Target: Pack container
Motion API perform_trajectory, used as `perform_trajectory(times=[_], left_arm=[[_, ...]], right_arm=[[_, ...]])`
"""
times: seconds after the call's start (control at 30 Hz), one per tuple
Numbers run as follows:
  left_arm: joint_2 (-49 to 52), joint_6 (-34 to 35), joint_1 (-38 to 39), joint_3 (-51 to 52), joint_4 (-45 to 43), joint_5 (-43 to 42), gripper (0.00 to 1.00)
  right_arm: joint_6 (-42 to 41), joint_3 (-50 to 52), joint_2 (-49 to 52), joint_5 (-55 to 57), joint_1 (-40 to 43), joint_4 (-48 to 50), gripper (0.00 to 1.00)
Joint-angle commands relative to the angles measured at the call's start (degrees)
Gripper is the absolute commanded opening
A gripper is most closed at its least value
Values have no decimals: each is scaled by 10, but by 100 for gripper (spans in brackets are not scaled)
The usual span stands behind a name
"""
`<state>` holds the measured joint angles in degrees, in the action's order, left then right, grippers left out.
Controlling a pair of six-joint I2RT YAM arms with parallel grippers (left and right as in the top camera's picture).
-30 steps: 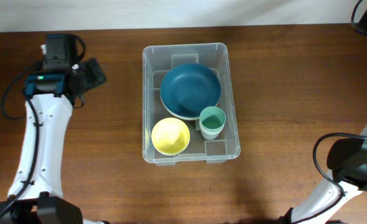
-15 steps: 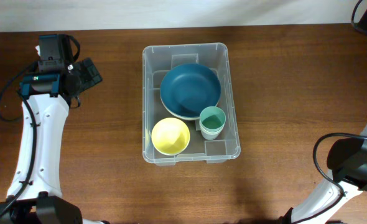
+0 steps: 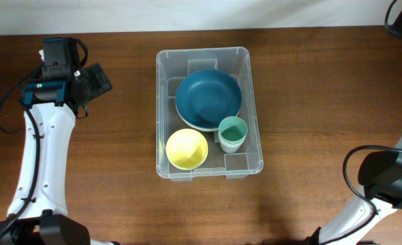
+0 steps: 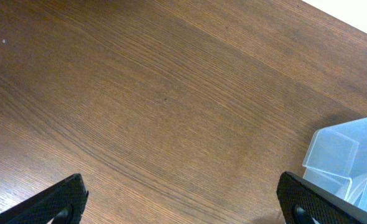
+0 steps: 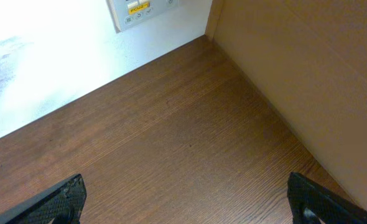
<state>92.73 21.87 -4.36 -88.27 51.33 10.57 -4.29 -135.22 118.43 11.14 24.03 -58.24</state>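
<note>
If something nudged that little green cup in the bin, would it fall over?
Probably not far: the green cup stands upright beside the blue bowl, near the container wall. It looks light, so it may slide.

1. Container (image 3: pixel 255 116): clear plastic rectangular bin, rounded corners, upright, open-topped.
2. Sits mid-width on the table (image 3: pixel 310 102), nearer the far edge, long sides running far to near.
3. Holds a blue bowl (image 3: pixel 208 100), yellow bowl (image 3: pixel 187 148) and green cup (image 3: pixel 232 133).
</note>
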Motion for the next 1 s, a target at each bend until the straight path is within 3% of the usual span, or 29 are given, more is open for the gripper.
perform_trajectory(times=[0.0,0.67,0.97], left_arm=[[-3,-1,-2,1,-1,4,99],[-3,-1,-2,1,-1,4,99],[-3,-1,-2,1,-1,4,99]], right_arm=[[-3,-13,-1,7,0,2,99],[-2,-13,-13,8,-2,1,99],[-3,-12,-177,-33,-8,7,99]])
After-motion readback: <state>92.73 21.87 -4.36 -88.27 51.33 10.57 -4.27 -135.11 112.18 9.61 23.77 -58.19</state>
